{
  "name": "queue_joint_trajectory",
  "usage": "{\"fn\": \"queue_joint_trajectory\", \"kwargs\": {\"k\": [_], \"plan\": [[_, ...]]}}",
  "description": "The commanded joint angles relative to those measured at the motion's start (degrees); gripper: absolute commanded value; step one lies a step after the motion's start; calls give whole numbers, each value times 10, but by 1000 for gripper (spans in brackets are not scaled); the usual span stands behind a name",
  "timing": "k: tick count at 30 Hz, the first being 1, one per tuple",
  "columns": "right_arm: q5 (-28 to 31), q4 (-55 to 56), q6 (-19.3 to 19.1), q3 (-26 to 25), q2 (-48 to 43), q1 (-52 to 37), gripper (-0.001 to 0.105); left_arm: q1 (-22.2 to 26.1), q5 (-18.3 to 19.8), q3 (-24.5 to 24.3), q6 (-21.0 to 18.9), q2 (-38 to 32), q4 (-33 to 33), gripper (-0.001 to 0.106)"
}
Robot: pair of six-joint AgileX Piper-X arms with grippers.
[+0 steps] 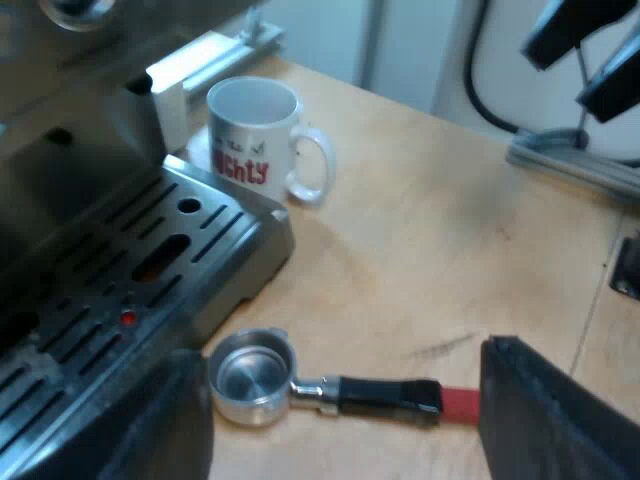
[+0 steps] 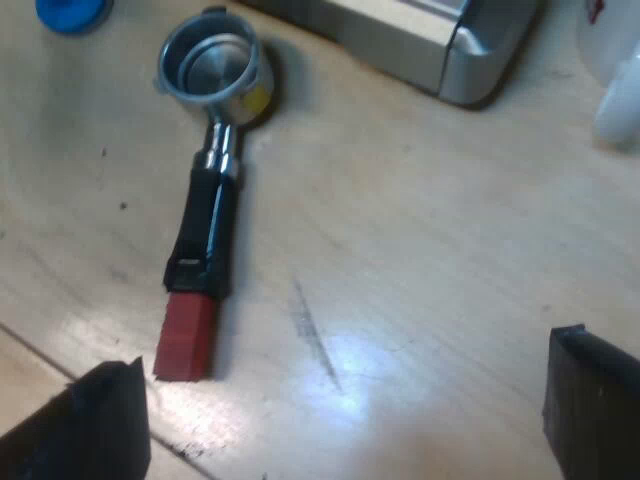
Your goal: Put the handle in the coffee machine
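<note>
The metal holder (image 1: 250,375) lies flat on the wooden table beside the espresso machine's drip tray (image 1: 170,250), its cup facing up and empty. Its dark handle (image 1: 385,397) ends in red (image 1: 460,403). My left gripper (image 1: 345,425) hovers well above the table, back from the handle, open, with nothing held. In the right wrist view the holder (image 2: 212,65) lies below with its handle (image 2: 208,235) pointing toward the camera. My right gripper (image 2: 340,400) is open above the bare table, close to the red end (image 2: 187,335). The right arm's fingers (image 1: 590,50) hang well above the table.
A white mug (image 1: 258,135) with red lettering stands by the drip tray's corner, and its edge (image 2: 615,70) appears beyond the machine's base (image 2: 430,40). A blue tamper (image 2: 72,12) sits near the holder's cup. Bare wooden table (image 1: 430,250) spreads between mug and holder.
</note>
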Motion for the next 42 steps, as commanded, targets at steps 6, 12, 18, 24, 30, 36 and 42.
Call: {"fn": "queue_joint_trajectory", "kwargs": {"k": [6,12,18,24,30,36,42], "plan": [[99,-57,77,-7,64,159,81,-41,9,-4,66,0,56,59],[128,-64,107,-7,109,216,81,-136,-53,-4,66,0,61,59],[128,-66,130,-7,138,231,81,-234,-101,-4,65,0,61,59],[129,-81,140,-7,147,231,81,-257,-133,-3,65,0,61,59],[141,-90,140,-7,147,231,77,-257,-138,3,56,0,58,59],[141,-90,140,-7,147,231,47,-257,-142,5,43,0,58,59],[141,-90,140,-7,147,231,6,-257,-142,5,40,0,58,59]]}}
